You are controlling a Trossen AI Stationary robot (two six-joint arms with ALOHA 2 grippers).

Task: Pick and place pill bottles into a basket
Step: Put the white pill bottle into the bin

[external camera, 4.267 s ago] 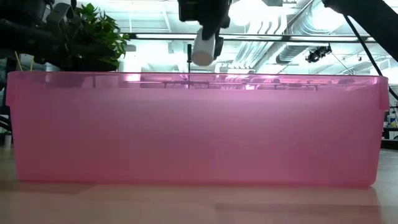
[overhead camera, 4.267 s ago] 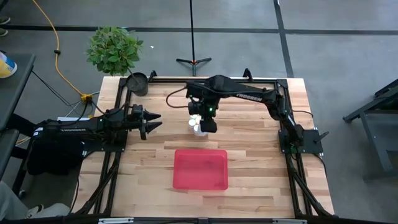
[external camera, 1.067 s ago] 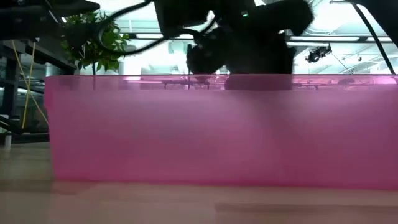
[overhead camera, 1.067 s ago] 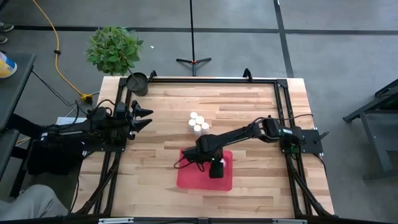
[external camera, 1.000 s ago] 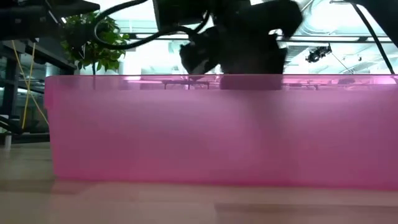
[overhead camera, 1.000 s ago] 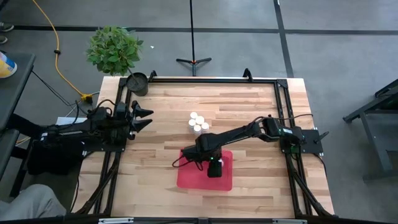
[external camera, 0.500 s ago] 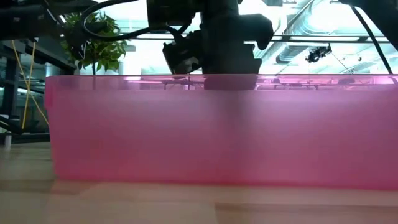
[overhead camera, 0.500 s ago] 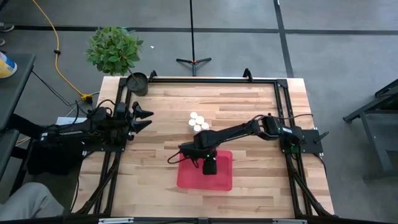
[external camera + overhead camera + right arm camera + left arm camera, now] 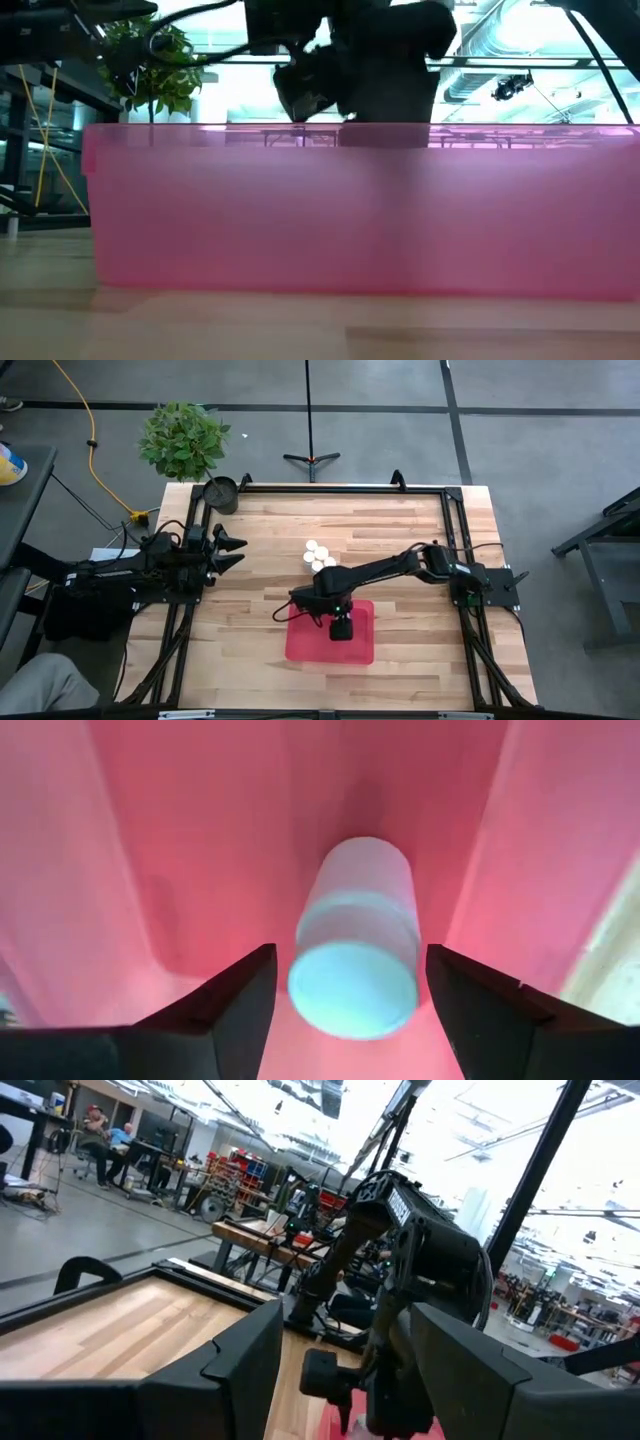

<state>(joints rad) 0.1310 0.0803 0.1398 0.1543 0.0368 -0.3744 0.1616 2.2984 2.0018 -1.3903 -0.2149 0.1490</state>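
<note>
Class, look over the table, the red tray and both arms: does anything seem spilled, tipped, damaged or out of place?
Nothing stands out. The right gripper is open over the red tray, with one pill bottle between its fingers. Five more bottles are clustered on the wood behind the tray. The left gripper waits open near the table's left edge.

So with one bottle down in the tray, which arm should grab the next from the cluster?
Right, probably. The right gripper is open over the red tray, just by the pill bottles. The left gripper, open, waits at the table's left edge, farther off.
</note>
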